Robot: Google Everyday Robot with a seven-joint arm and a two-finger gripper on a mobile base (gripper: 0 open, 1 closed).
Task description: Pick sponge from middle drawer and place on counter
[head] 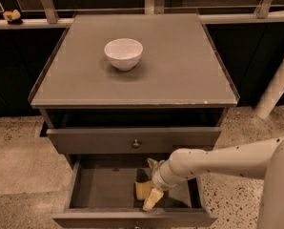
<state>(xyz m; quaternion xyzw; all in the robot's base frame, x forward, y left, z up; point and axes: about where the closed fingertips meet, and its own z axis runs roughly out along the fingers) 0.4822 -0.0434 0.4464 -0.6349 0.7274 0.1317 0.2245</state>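
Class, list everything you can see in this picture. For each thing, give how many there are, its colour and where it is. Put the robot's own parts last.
counter: one, matte gray, the cabinet top in mid-picture
bowl: one, white, on the counter, left of its middle
upper drawer: one, dark gray with a round metal knob, just under the counter
middle drawer: one, dark gray, pulled open below the upper drawer
sponge: one, pale yellow, on the middle drawer's floor, right of centre
tan lump: one, on the ledge at the back left
post: one, white, standing at the right
arm: one, white, reaching in from the right
gripper: one, down in the middle drawer at the sponge
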